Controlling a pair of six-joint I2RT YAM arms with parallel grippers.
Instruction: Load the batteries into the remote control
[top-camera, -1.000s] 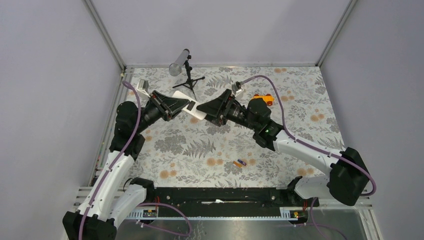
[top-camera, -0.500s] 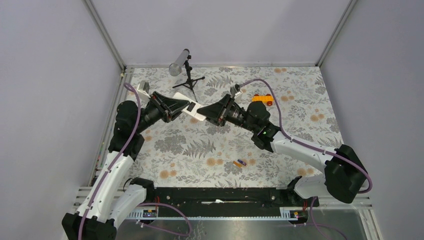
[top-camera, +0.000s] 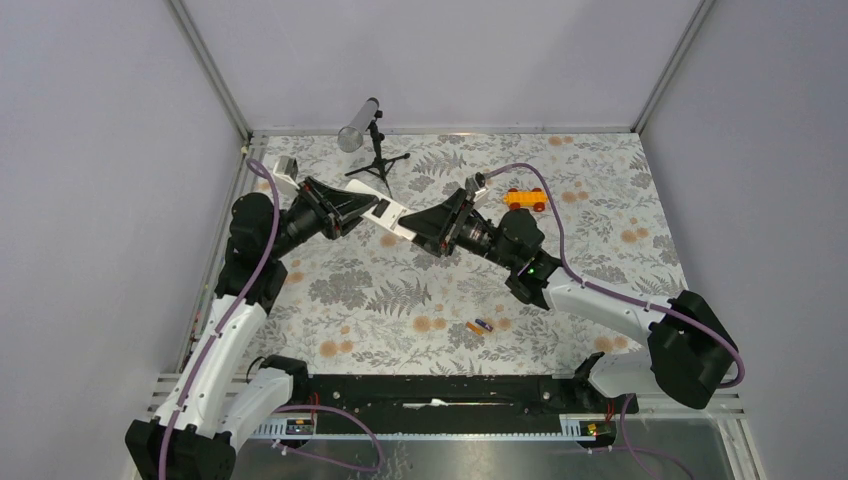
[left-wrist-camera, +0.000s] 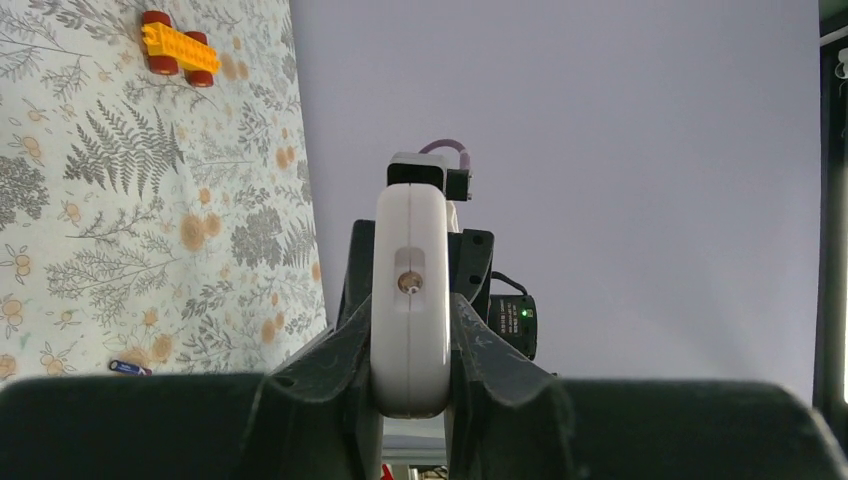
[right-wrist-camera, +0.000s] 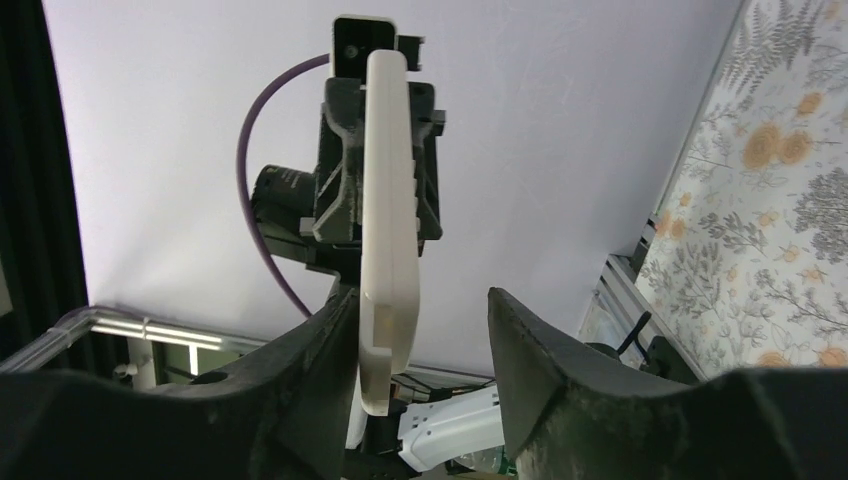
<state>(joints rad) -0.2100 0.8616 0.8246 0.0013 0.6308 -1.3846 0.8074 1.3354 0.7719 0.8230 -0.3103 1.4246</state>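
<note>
My left gripper (top-camera: 366, 211) is shut on the remote control (top-camera: 393, 222) and holds it in the air, white back and edges showing. In the left wrist view the remote (left-wrist-camera: 410, 300) stands on edge between the fingers of that gripper (left-wrist-camera: 410, 375). My right gripper (top-camera: 415, 226) is open, its jaws on either side of the remote's free end. In the right wrist view the remote (right-wrist-camera: 388, 220) lies close to the left finger (right-wrist-camera: 320, 350), with a wide gap to the other. The batteries (top-camera: 480, 326) lie together on the cloth near the front; one shows in the left wrist view (left-wrist-camera: 130, 368).
An orange toy car (top-camera: 525, 199) with red wheels sits behind the right arm; it also shows in the left wrist view (left-wrist-camera: 180, 55). A small black tripod (top-camera: 378, 162) carrying a grey tube (top-camera: 357, 125) stands at the back. Grey walls enclose the floral cloth (top-camera: 400, 300).
The right arm has barely moved, and its jaws still straddle the remote's end. The left gripper, still holding the remote, has barely moved.
</note>
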